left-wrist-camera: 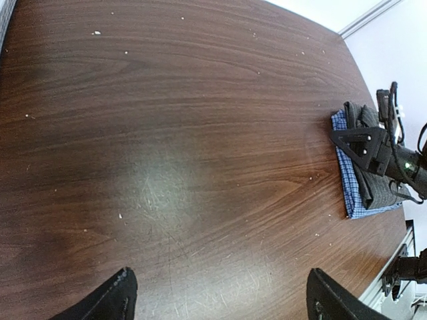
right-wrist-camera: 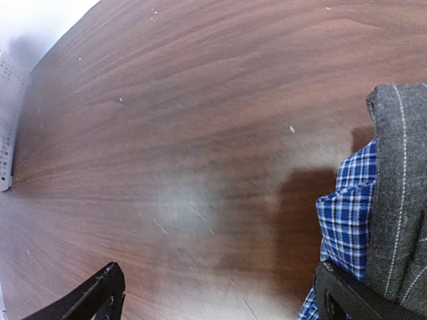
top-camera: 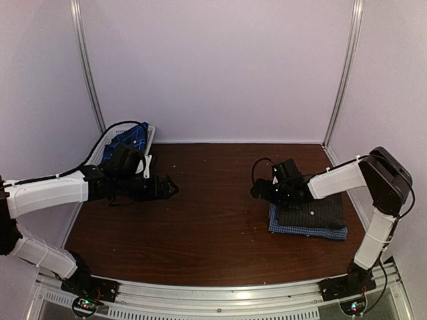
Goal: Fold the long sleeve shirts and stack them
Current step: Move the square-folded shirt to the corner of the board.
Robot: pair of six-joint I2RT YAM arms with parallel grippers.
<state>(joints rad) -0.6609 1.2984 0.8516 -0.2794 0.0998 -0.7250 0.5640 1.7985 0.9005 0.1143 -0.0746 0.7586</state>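
Two folded long sleeve shirts are stacked at the right of the table: a charcoal pinstriped shirt [top-camera: 313, 211] lies on a blue-and-white checked shirt [top-camera: 308, 231]. My right gripper [top-camera: 259, 190] hovers just left of the stack, open and empty. In the right wrist view the charcoal shirt [right-wrist-camera: 400, 200] and checked shirt [right-wrist-camera: 347, 213] sit beside the right fingertip [right-wrist-camera: 343, 297]. My left gripper [top-camera: 171, 187] is open over bare wood at the left. A navy plaid shirt [top-camera: 130, 139] lies in the basket. The left wrist view shows the stack [left-wrist-camera: 350, 183] far to the right.
A white mesh basket [top-camera: 101, 145] stands at the back left corner against the wall, behind the left arm, and its edge [right-wrist-camera: 7, 133] shows in the right wrist view. White walls close in the table on three sides. Dark wood [top-camera: 213, 220] lies between the arms.
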